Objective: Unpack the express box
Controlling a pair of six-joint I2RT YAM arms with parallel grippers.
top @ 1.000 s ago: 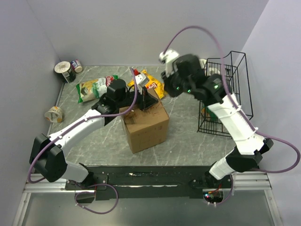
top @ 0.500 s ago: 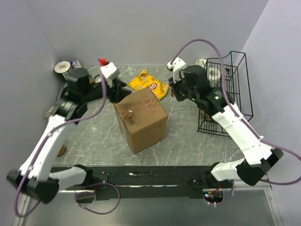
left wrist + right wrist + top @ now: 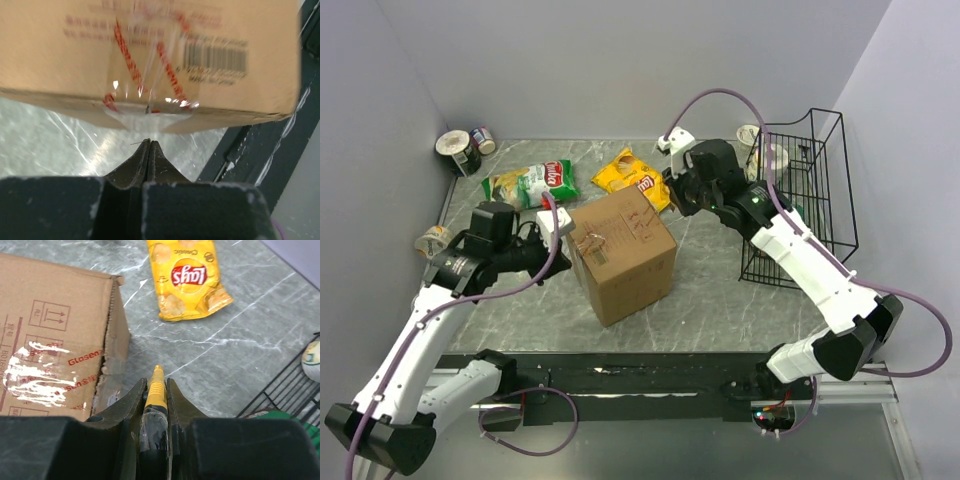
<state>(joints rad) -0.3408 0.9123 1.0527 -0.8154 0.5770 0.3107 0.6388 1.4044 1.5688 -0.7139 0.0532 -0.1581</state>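
The express box (image 3: 620, 250) stands in the middle of the table, a brown carton with its top flaps down. In the left wrist view its top (image 3: 150, 50) carries a barcode and a taped seam. My left gripper (image 3: 560, 252) sits high by the carton's left side, shut and empty, its tips (image 3: 150, 141) just short of the top edge. My right gripper (image 3: 672, 198) hovers behind the carton's far right corner (image 3: 112, 340). It is shut on a yellow and black cutter (image 3: 156, 390), whose tip points down at the table.
A yellow Lay's bag (image 3: 632, 178) and a green chip bag (image 3: 530, 183) lie behind the carton. Cans (image 3: 460, 150) stand at the back left corner and a cup (image 3: 435, 240) by the left wall. A black wire basket (image 3: 800, 190) stands at the right.
My left arm left the carton's top, swung up to the back left, then came down beside the carton's left face. The right gripper drifted lower with the cutter.
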